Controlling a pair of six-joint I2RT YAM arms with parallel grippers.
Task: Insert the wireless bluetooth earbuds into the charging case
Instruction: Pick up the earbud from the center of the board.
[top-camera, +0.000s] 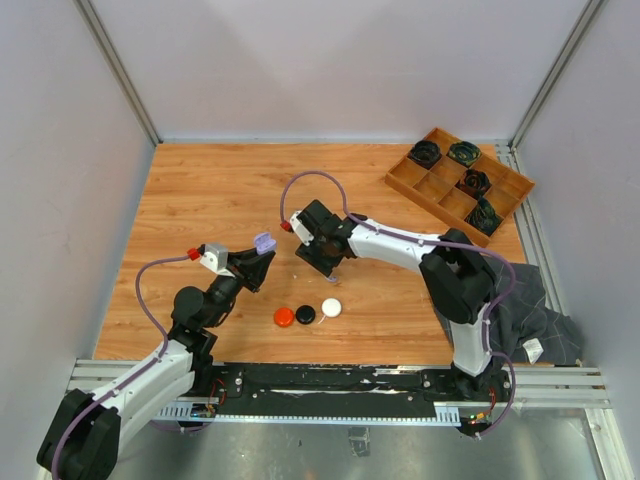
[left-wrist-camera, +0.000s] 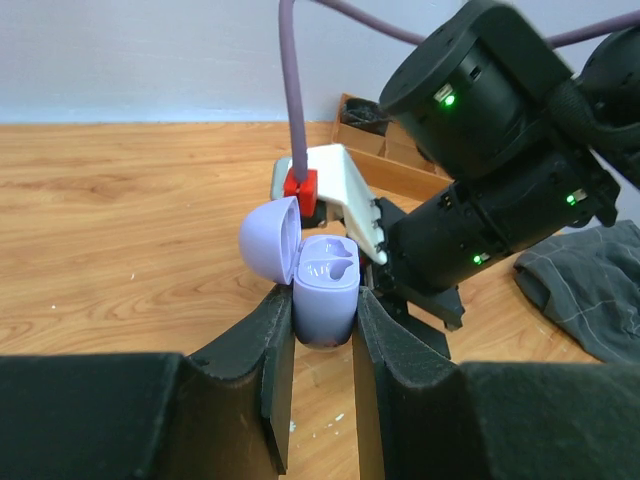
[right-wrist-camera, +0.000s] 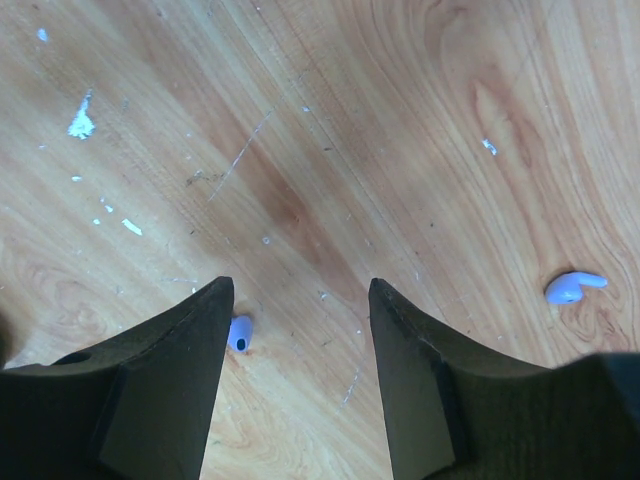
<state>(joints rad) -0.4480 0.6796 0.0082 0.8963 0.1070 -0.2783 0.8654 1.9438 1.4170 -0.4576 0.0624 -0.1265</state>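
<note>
My left gripper (left-wrist-camera: 323, 297) is shut on the pale purple charging case (left-wrist-camera: 328, 268) and holds it upright above the table. The case's lid (left-wrist-camera: 270, 238) hangs open to the left, and both moulded sockets inside look bare. In the top view this gripper (top-camera: 256, 262) and the case (top-camera: 264, 243) are left of centre. My right gripper (right-wrist-camera: 300, 290) hovers open just over the wood, nothing between its jaws. One pale purple earbud (right-wrist-camera: 240, 333) lies against the inner edge of its left finger. A second earbud (right-wrist-camera: 574, 287) lies off to the right. From above, the right gripper (top-camera: 328, 264) hides only one of the earbuds.
Three small round pucks, red-orange (top-camera: 284, 317), black (top-camera: 305, 314) and white (top-camera: 331, 308), sit in a row near the front. A wooden divided tray (top-camera: 402, 183) with black coiled bundles stands at the back right. A dark cloth (top-camera: 535, 310) lies by the right arm's base.
</note>
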